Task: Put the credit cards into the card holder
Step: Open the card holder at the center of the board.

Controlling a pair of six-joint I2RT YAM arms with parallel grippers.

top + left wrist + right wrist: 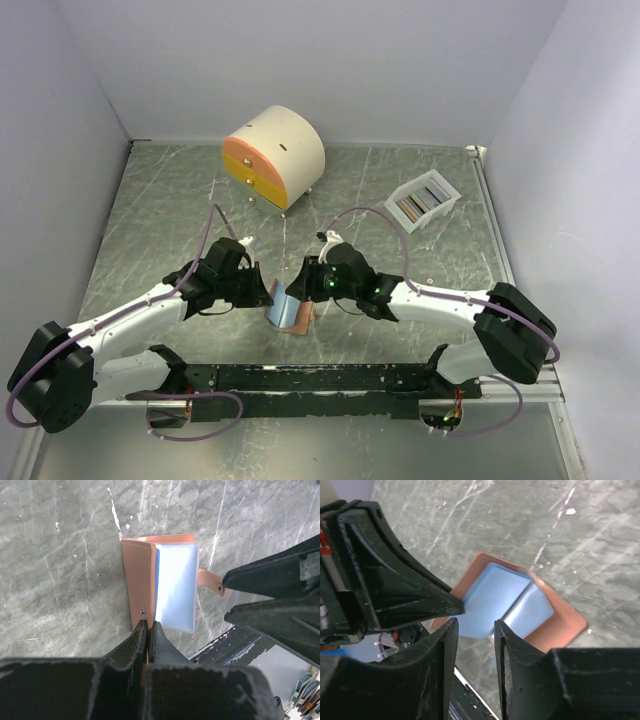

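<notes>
salmon-pink leather, soft and thin: the card holder (137, 575) lies opened on the grey bench (150, 230), near the middle and close to the near edge, between the two arms. the left gripper (148, 630) is pinched tight on the left edge of its cover. the right gripper (475, 635) hovers just over the pale blue plastic sleeves (175, 587) with its jaws parted; from its own camera nothing looks clamped between them, though a sleeve corner shows through the gap and contact is hard to rule out.

handling, as i judge it: the holder is light and floppy, so it will slide or fold unless one cover is pinned, as it is now. the sleeves are slick and limp; a pocket mouth needs spreading before a card goes in. the credit cards (420, 203) are stiff, thin and smooth, and best taken by a short edge so the far end can lead into a slot.

counts: one card holder, one white tray (438, 213) at the far right with the cards standing in it as a row of coloured stripes, several, too small to count surely; one round cream cabinet (285, 150) with orange and yellow drawers at the far middle. no card is in either gripper.
</notes>
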